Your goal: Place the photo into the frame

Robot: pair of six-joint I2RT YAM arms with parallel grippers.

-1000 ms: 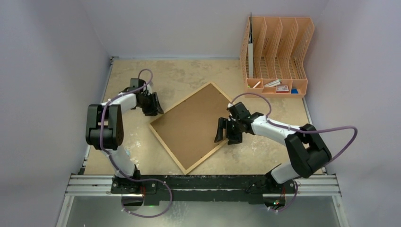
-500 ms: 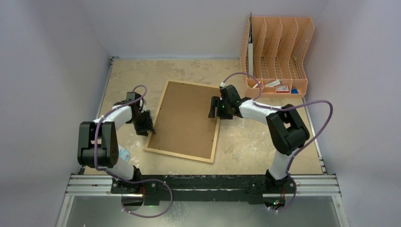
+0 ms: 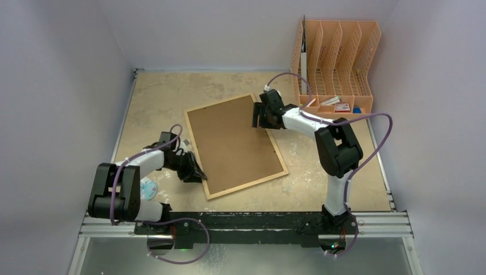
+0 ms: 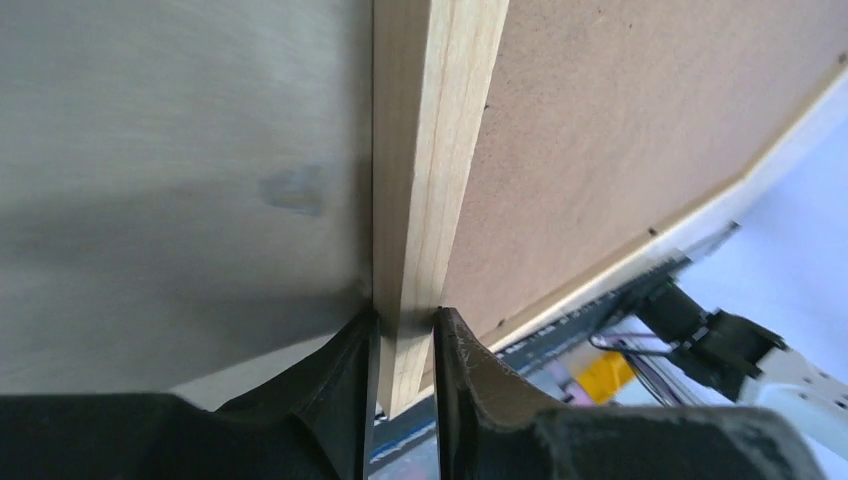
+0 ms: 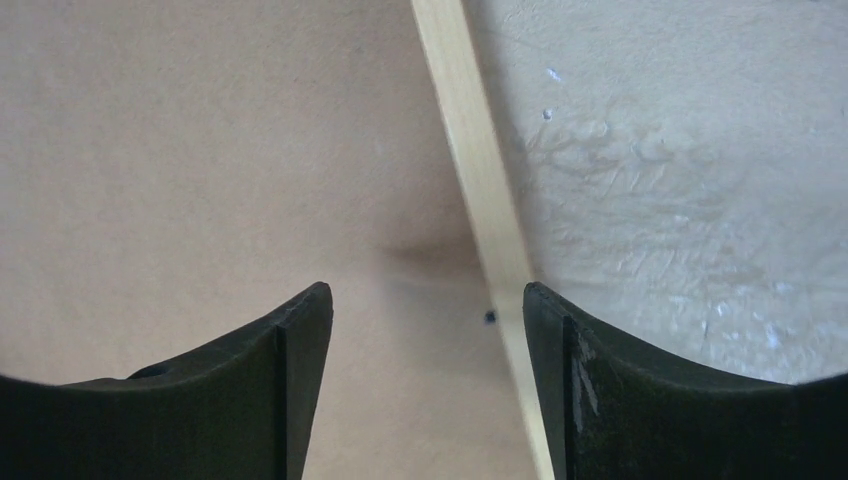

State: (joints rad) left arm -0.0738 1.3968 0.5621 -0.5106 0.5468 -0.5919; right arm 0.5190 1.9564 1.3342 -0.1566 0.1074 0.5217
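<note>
- Left jaws pinch the thin light-wood border of the frame point(image 3: 235, 143) by its near corner, probably to steady or lift it.
- Right jaws are spread wide and hover astride the border at the frame's far corner, gripping nothing.
- The frame lies back-up and askew in the middle of the tabletop point(image 3: 166, 91), brown fibreboard showing.
- I cannot see the photo anywhere.
- An orange file organiser point(image 3: 338, 57) stands in the far right corner, just beyond the right arm.

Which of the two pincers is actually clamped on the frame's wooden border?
The left pincer: its fingers pinch the light-wood border of the frame from both sides. The right pincer stands wide open over the border, gripping nothing.
</note>
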